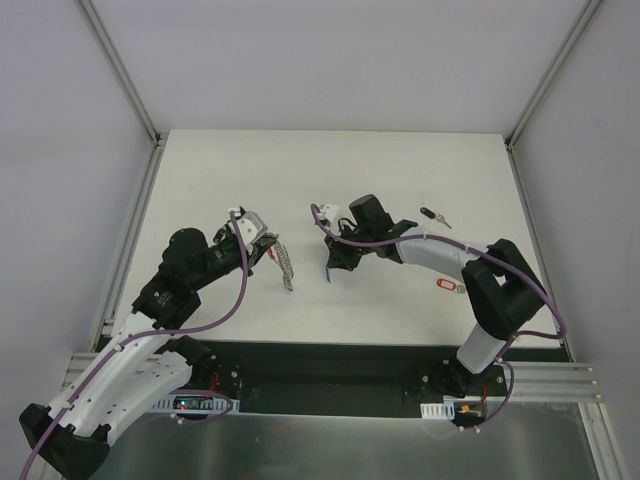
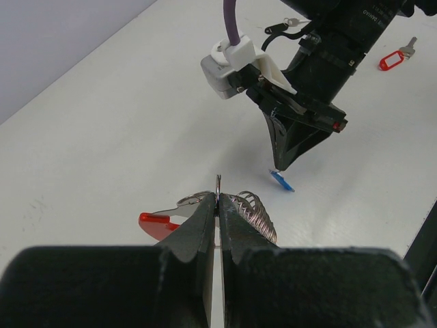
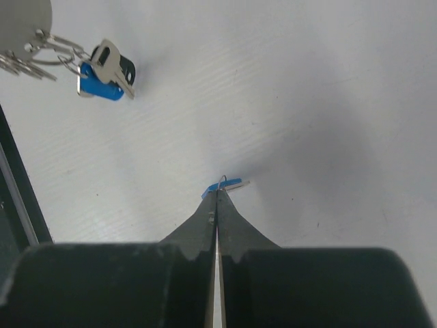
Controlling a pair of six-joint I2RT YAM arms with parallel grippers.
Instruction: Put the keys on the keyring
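My left gripper is shut on the thin silver ring of the keyring, held above the table. The keyring's red band shows left of the jaws and a silver coil to their right. In the top view its chain hangs down from the jaws. My right gripper is shut on the small wire loop of the blue-headed key, close to the table surface and a short way right of the keyring.
A black-headed key lies at the back right. A red-tagged key lies near the right arm. In the right wrist view, a bunch of rings with a blue tag and a silver key hangs at the top left.
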